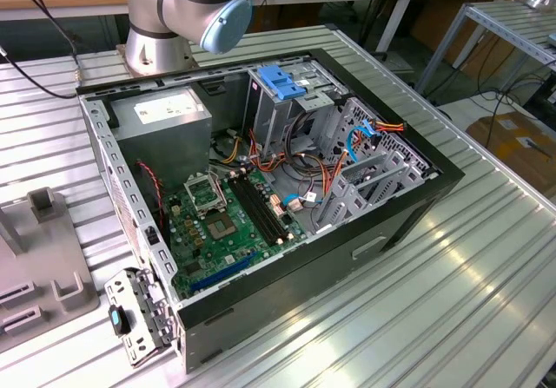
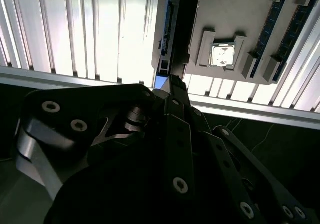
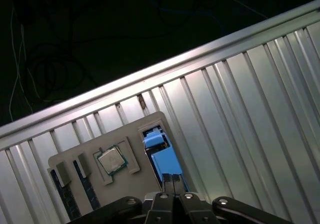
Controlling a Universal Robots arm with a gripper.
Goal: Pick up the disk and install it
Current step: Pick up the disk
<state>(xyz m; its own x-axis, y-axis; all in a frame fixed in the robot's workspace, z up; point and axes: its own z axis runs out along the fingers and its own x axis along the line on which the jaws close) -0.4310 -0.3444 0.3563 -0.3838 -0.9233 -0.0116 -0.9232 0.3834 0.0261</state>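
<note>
The disk point(image 3: 162, 156) stands on edge in a slot of a grey fixture plate point(image 3: 145, 124), its blue side rail turned toward the first wrist camera. In the second wrist view the disk point(image 2: 180, 23) appears as a dark narrow slab at the edge of the same fixture plate point(image 2: 235, 13). My gripper point(image 3: 172, 180) hangs directly over the disk, shut, with its tips together and nothing between them. The gripper point(image 2: 175, 83) lines up with the disk's upper edge in the second wrist view; I cannot tell whether it touches.
The fixture also carries a processor chip point(image 3: 111, 160) and memory sticks point(image 3: 90, 189). In the exterior view an open computer case point(image 1: 408, 223) lies on the ribbed metal table, with a grey drive cage topped by a blue latch point(image 1: 282, 82), a power supply point(image 1: 165, 115) and the arm's base point(image 1: 156, 23) behind.
</note>
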